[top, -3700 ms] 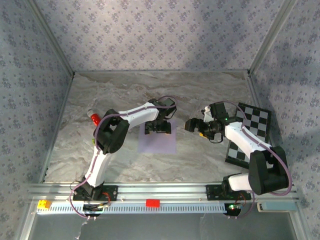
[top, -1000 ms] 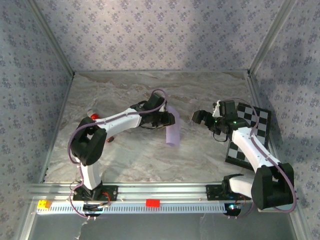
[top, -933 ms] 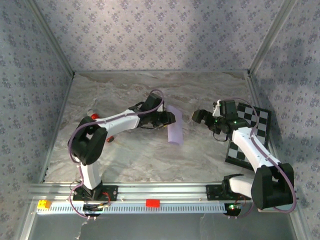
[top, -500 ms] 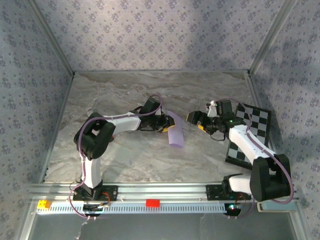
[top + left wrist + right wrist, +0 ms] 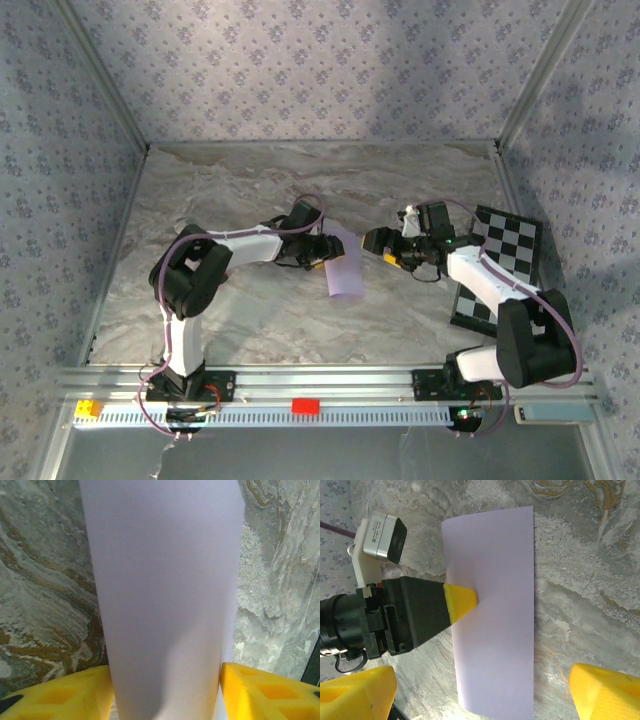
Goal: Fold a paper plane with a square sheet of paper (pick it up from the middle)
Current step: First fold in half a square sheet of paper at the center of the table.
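At centre, pale lilac square sheet of paper (image 5: 344,273) (doubled over) runs 12-to-6, clamped by left fingers (image 5: 65,692); right fingers (image 5: 355,692) spread at its 2 o'clock.

No text, label, brand, number or sign can be read. The square sheet of paper (image 5: 492,630) is recorded as plain, and the checkered board (image 5: 505,255) as unlettered.

One lilac paper sheet (image 5: 345,272), one checkered board (image 5: 505,245), two arms (image 5: 245,240).
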Motion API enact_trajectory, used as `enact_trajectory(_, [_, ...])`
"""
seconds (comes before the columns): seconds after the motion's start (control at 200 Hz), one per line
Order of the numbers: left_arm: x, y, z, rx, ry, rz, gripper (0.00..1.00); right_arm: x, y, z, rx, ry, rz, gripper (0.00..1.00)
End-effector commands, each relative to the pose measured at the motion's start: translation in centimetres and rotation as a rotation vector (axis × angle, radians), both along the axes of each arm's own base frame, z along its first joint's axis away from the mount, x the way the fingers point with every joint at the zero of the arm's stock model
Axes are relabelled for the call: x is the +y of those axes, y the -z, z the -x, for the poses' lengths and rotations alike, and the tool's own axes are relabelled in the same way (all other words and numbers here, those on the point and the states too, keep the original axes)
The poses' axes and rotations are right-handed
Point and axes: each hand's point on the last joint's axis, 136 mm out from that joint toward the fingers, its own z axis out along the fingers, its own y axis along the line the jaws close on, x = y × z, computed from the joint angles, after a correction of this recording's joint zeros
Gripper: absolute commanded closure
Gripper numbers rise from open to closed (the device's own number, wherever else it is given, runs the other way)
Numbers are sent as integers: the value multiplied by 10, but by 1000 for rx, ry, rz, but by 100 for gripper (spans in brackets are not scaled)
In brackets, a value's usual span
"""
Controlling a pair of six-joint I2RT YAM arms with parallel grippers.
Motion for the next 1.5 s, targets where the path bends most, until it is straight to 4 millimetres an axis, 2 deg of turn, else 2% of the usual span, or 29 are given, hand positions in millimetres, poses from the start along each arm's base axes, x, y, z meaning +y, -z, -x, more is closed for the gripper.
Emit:
enact_trajectory(0.0, [18,2,-3,-40,-22,-103,38,3,6,2,9,-21,-5,10])
enact_trajectory(0.38, [41,2,-2,-76,-74,-213,42,10,14,2,30,-48,-30,15])
enact_trajectory(0.67, [35,13,3,-36,-8,-263,45,16,19,2,37,-73,-42,19])
enact_trajectory(0.745, [35,15,4,-28,0,-277,49,18,21,4,46,-81,-47,21])
enact_trajectory(1.014, [40,20,5,-9,6,-339,49,19,28,4,67,-87,-46,27])
enact_trajectory(1.179, [39,21,5,-7,16,-351,49,23,32,8,91,-111,-66,35])
enact_trajectory(1.374, [42,25,4,-7,24,-406,47,23,36,9,102,-111,-55,36])
enact_trajectory(1.494, [44,29,5,-6,35,-450,47,26,37,11,110,-130,-67,48])
